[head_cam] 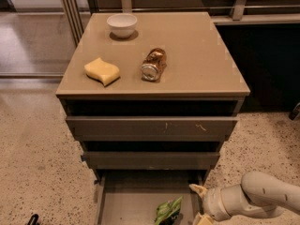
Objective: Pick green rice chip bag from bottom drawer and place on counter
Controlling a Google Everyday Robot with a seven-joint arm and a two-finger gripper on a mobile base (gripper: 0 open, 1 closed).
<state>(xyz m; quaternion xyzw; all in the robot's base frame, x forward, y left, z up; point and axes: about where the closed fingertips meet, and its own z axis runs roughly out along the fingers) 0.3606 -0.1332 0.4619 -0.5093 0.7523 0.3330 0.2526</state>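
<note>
My pincer (198,204) hangs at the right edge of the pulled-out bottom drawer (123,205), its two fingers spread apart with nothing between them. At nine o'clock, just beside it, the green rice chip bag (168,212) lies crumpled on the drawer floor. Toward eleven o'clock, the counter (197,55) carries a brown can (153,64), a yellow sponge (101,71) and a white bowl (122,25).

green rice chip bag (168,211): crumpled, in open bottom drawer (126,205) | gripper (197,203): just right

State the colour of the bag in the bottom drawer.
Bright green bag, camera view; claw beside it.
</note>
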